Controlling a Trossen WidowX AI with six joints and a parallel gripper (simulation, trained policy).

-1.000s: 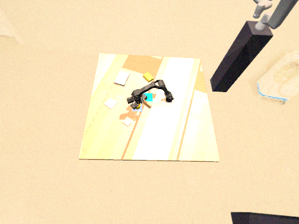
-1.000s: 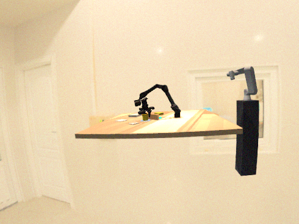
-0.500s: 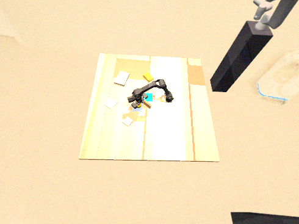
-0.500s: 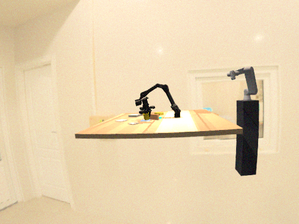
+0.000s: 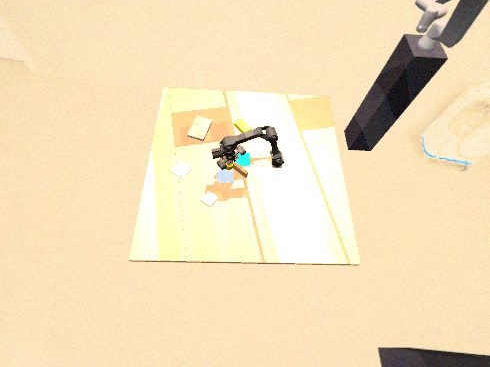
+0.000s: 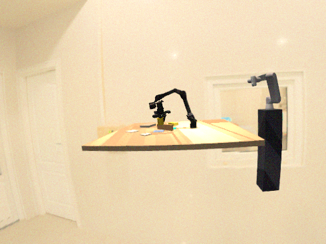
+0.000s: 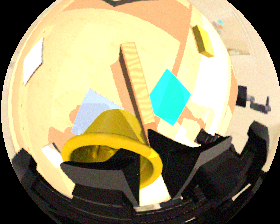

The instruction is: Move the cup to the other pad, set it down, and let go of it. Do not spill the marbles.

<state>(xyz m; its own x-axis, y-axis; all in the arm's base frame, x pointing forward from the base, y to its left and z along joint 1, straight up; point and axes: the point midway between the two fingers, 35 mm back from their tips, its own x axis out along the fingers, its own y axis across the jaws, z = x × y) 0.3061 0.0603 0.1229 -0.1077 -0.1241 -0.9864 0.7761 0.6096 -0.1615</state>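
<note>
With its fingers clamped on the yellow cup's wall, the gripper (image 5: 228,162) (image 6: 161,116) (image 7: 142,132) has the yellow cup (image 5: 230,165) (image 6: 160,121) (image 7: 117,125) beside the wooden bar (image 5: 240,169) (image 6: 165,127) (image 7: 136,85), on the blue pad's (image 5: 225,176) (image 6: 158,131) (image 7: 92,110) side; crossing to the cyan pad (image 5: 243,159) (image 6: 174,128) (image 7: 170,97) and release remain.

Near the middle of the frame I arch over the wooden table (image 6: 173,146), my black arm (image 6: 183,101) rising from its right-of-centre part and bending down to the left. My gripper (image 6: 160,118) points downward, closed on the yellow cup (image 6: 160,121). Just beside the cup, to its lower right, stands a brown block (image 6: 165,127); the blue pad (image 6: 159,131) lies below. Two white tiles (image 6: 132,131) lie toward the left. At the right of the frame, a grey arm (image 6: 273,88) tops a dark pillar (image 6: 269,149).
</note>
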